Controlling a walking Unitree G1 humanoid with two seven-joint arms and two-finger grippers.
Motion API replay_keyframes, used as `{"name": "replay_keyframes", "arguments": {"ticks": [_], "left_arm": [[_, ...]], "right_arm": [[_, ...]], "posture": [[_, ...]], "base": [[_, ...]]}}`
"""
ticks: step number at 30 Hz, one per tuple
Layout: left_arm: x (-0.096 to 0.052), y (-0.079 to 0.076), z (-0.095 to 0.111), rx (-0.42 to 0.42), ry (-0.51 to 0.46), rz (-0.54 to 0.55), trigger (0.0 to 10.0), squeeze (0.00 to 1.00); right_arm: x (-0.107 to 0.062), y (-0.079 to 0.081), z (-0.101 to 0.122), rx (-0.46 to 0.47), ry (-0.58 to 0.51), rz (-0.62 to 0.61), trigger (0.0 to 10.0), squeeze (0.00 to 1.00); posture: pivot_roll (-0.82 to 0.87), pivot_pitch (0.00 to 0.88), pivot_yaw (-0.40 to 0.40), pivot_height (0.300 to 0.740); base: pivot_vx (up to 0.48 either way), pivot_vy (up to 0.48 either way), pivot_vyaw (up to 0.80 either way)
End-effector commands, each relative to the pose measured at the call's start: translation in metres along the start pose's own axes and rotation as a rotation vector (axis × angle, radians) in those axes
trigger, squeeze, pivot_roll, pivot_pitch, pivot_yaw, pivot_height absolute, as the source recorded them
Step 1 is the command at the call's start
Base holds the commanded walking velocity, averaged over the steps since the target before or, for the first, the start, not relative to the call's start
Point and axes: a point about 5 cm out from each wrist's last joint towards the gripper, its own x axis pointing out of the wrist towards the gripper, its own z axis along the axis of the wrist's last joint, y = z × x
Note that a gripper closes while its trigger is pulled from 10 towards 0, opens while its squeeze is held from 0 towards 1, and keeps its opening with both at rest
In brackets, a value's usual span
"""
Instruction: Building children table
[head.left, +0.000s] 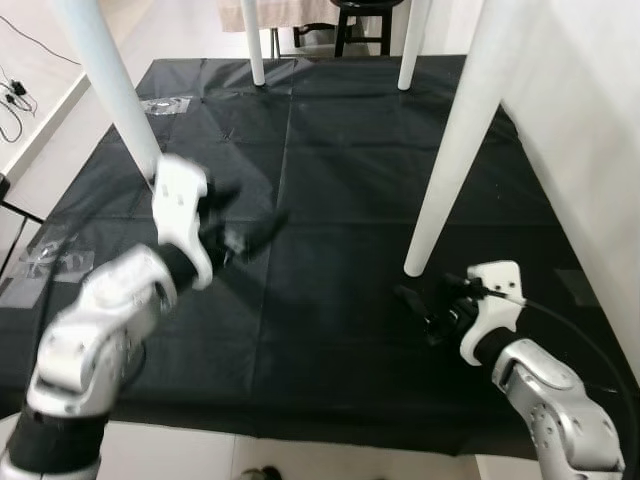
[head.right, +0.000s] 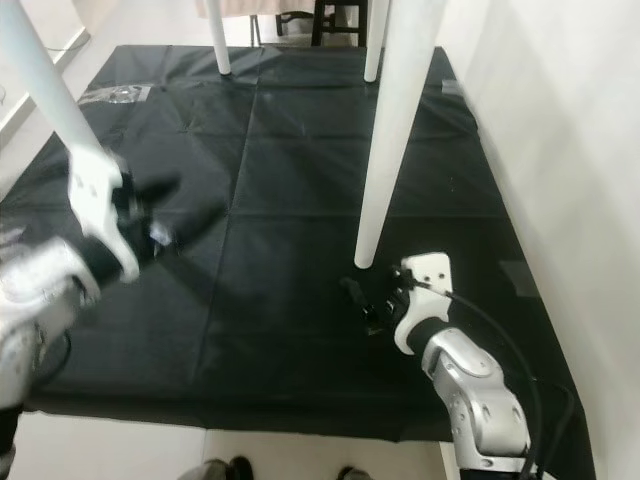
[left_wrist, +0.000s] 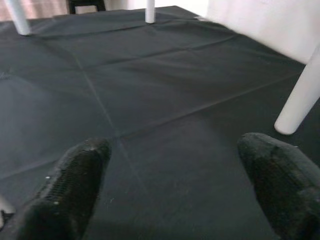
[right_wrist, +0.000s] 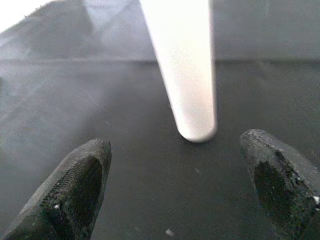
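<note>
A white children's table stands over a black sheet (head.left: 330, 150); four of its round white legs show. The near right leg (head.left: 455, 150) rests its foot on the sheet, and the near left leg (head.left: 110, 80) slants at the far left. My left gripper (head.left: 245, 215) is raised above the sheet beside the near left leg, blurred, open and holding nothing. My right gripper (head.left: 420, 310) hovers low just in front of the near right leg's foot. In the right wrist view that leg (right_wrist: 185, 75) stands ahead between the open fingers (right_wrist: 80, 190), apart from them.
A white wall or panel (head.left: 590, 130) runs along the right side. A black stool (head.left: 360, 20) stands behind the two far legs (head.left: 255, 45). Clear plastic bags (head.left: 165, 103) lie on the sheet's left part, cables (head.left: 15, 95) on the floor beyond. The sheet's front edge (head.left: 300, 415) is close.
</note>
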Motion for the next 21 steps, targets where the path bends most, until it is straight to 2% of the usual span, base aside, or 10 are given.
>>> {"name": "replay_keyframes", "arguments": {"ticks": [1, 2, 3, 4, 5, 6, 10, 11, 13, 21], "left_arm": [[-0.005, -0.009, -0.013, -0.005, 0.03, 0.022, 10.0, 0.29], [-0.005, -0.009, -0.013, -0.005, 0.03, 0.022, 10.0, 0.29], [-0.006, -0.013, -0.023, -0.012, 0.061, 0.045, 10.0, 0.0], [-0.006, -0.015, -0.03, -0.021, 0.077, 0.067, 10.0, 0.0], [-0.005, -0.015, -0.037, -0.044, 0.084, 0.09, 10.0, 0.0], [-0.003, -0.014, -0.043, -0.057, 0.093, 0.108, 10.0, 0.0], [-0.001, -0.012, -0.052, -0.078, 0.112, 0.144, 10.0, 0.0], [-0.002, -0.01, -0.058, -0.088, 0.126, 0.183, 10.0, 0.0], [-0.003, -0.008, -0.059, -0.076, 0.124, 0.198, 10.0, 0.0], [-0.008, 0.0, -0.067, -0.043, 0.138, 0.262, 10.0, 0.0]], "right_arm": [[-0.003, 0.007, 0.012, -0.003, -0.06, 0.074, 10.0, 1.0], [-0.003, 0.007, 0.012, -0.003, -0.06, 0.074, 10.0, 1.0], [-0.001, 0.011, 0.018, -0.019, -0.092, 0.111, 10.0, 1.0], [0.003, 0.014, 0.024, -0.031, -0.12, 0.129, 10.0, 1.0], [0.009, 0.017, 0.028, -0.025, -0.15, 0.136, 10.0, 0.59], [0.017, 0.019, 0.03, -0.013, -0.168, 0.134, 10.0, 0.0], [0.032, 0.025, 0.03, -0.005, -0.18, 0.128, 10.0, 0.0], [0.046, 0.032, 0.03, -0.004, -0.191, 0.117, 10.0, 0.0], [0.057, 0.035, 0.032, 0.013, -0.218, 0.089, 10.0, 0.0], [0.072, 0.026, 0.01, -0.015, -0.134, -0.027, 10.0, 0.0]], "posture": [[0.06, 0.181, -0.016, 0.74], [0.06, 0.181, -0.016, 0.74], [0.06, 0.173, -0.024, 0.74], [0.06, 0.171, -0.026, 0.74], [0.07, 0.163, -0.029, 0.74], [0.06, 0.153, -0.03, 0.74], [0.06, 0.143, -0.027, 0.74], [0.06, 0.13, -0.034, 0.74], [0.07, 0.127, -0.04, 0.74], [0.07, 0.115, -0.049, 0.74]], "base": [[0.0, 0.0, 0.0], [0.0, 0.0, 0.0], [0.0, 0.0, 0.0], [0.0, 0.0, 0.0], [0.0, 0.0, 0.0], [0.0, 0.0, 0.0], [0.0, 0.0, 0.0], [0.0, 0.0, 0.0], [0.0, 0.0, 0.0], [-0.191, 0.0, 0.0]]}}
